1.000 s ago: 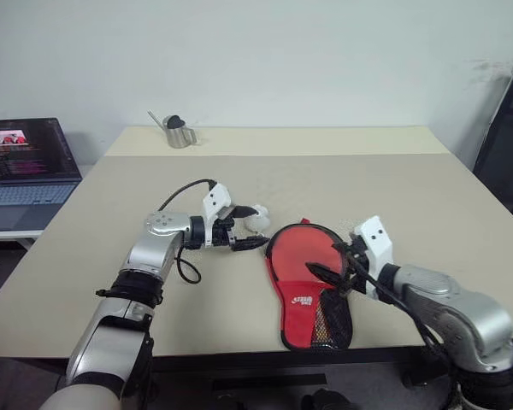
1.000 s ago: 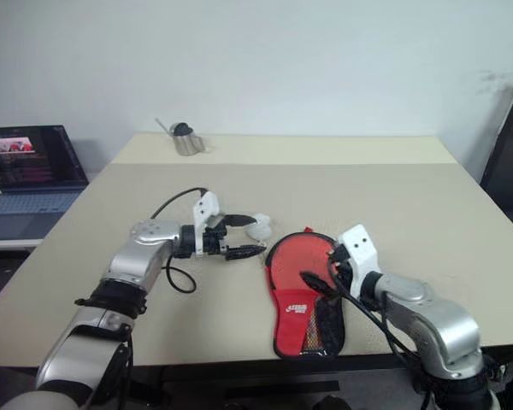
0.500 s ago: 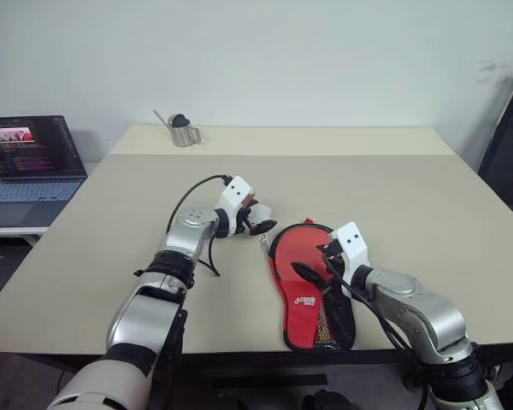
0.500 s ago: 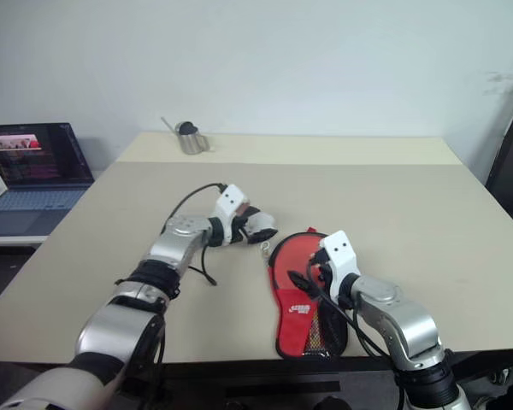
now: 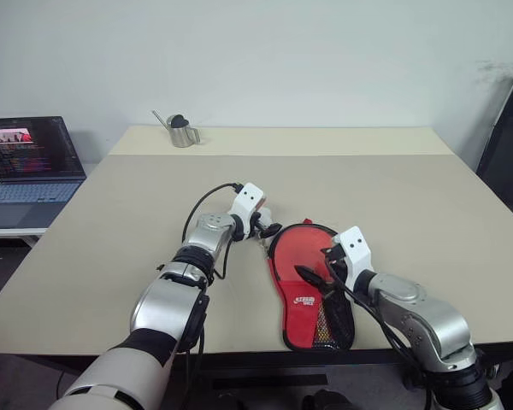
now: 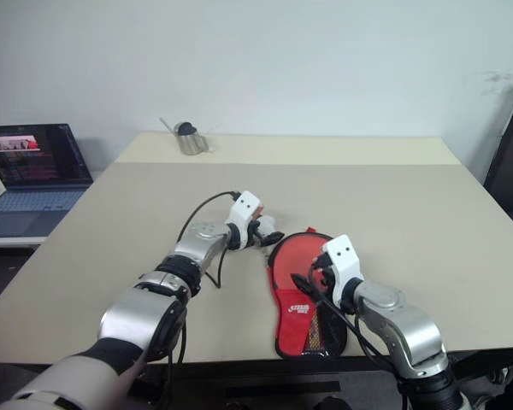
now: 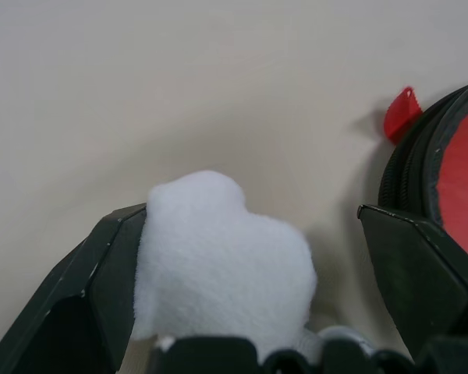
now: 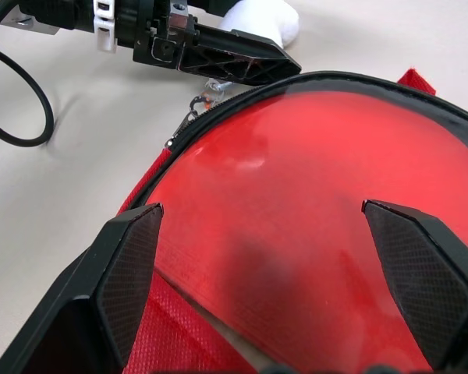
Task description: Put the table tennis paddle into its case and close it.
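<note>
The case (image 5: 306,286) before me is red with black zip edging and a white logo; my bench (image 5: 410,196) is plain beige, my fingers (image 8: 129,265) black.

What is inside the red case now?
The case holds the table tennis paddle, whose red face shows through the clear window; its handle is covered by the fabric.

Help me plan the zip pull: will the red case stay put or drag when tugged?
The case looks like soft fabric lying flat on the smooth table, so it would probably slide. Its zip edging appears flexible and may buckle unless held down.
</note>
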`<state>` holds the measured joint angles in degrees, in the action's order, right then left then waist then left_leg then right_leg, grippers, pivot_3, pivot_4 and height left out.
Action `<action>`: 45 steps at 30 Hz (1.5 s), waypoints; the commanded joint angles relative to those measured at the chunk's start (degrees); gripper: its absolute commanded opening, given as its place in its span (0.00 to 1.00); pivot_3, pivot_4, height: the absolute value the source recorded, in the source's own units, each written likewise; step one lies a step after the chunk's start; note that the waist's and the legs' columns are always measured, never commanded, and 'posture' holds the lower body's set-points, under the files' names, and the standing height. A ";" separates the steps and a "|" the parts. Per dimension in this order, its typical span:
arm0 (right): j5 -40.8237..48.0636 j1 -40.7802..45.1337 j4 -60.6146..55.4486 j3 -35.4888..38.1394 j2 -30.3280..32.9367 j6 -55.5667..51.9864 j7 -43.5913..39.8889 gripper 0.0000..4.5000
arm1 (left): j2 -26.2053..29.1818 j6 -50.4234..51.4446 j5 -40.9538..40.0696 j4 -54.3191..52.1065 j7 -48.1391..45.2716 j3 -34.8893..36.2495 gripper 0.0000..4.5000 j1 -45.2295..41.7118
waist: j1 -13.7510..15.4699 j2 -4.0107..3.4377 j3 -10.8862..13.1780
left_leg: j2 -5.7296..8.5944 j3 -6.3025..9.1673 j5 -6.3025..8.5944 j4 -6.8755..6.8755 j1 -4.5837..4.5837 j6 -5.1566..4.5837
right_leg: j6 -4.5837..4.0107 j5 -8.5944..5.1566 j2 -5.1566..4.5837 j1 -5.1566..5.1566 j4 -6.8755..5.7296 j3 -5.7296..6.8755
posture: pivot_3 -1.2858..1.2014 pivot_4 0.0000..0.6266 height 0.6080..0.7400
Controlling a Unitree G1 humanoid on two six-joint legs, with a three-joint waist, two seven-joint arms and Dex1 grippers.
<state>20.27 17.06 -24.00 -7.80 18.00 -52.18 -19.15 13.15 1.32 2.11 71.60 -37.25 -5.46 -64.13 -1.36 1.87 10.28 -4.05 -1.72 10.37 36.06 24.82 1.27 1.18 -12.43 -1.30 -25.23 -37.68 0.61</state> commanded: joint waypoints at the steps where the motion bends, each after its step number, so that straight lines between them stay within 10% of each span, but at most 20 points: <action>1: 0.07 -0.16 -3.05 1.65 0.15 0.16 0.62 1.00 | -0.31 0.66 1.22 1.23 0.25 0.20 1.00 0.27 | 0.00 0.00 0.00 | 0.00 0.00 0.00 0.00 0.00 0.00 | 0.00 0.00 0.00 0.00 0.00 0.00 | 0.52 0.24 1.00; 16: -4.62 -1.21 -2.02 -2.10 -1.86 4.50 2.73 1.00 | -0.93 -0.71 5.14 1.57 2.25 -0.99 0.10 3.64 | -0.01 0.08 -0.18 | 0.00 0.01 0.00 0.01 -0.12 0.00 | 0.00 0.00 -0.01 0.14 0.00 0.00 | 0.52 0.24 1.00; 45: -7.82 -2.92 6.22 -5.97 -1.96 0.35 1.11 1.00 | -6.23 -6.67 12.40 4.97 6.87 -4.10 0.09 -6.96 | 1.26 0.27 -0.34 | 0.10 0.02 0.00 0.04 -0.11 0.01 | -0.21 -0.13 -0.08 0.18 0.04 -0.01 | 0.52 0.24 1.00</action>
<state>12.49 15.56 -19.96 -13.23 16.04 -49.80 -17.89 7.09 -3.69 13.81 76.83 -31.75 -9.31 -68.59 -0.09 2.14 9.94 -3.96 -1.70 10.37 36.10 24.71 1.28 0.97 -12.55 -1.38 -25.05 -37.65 0.59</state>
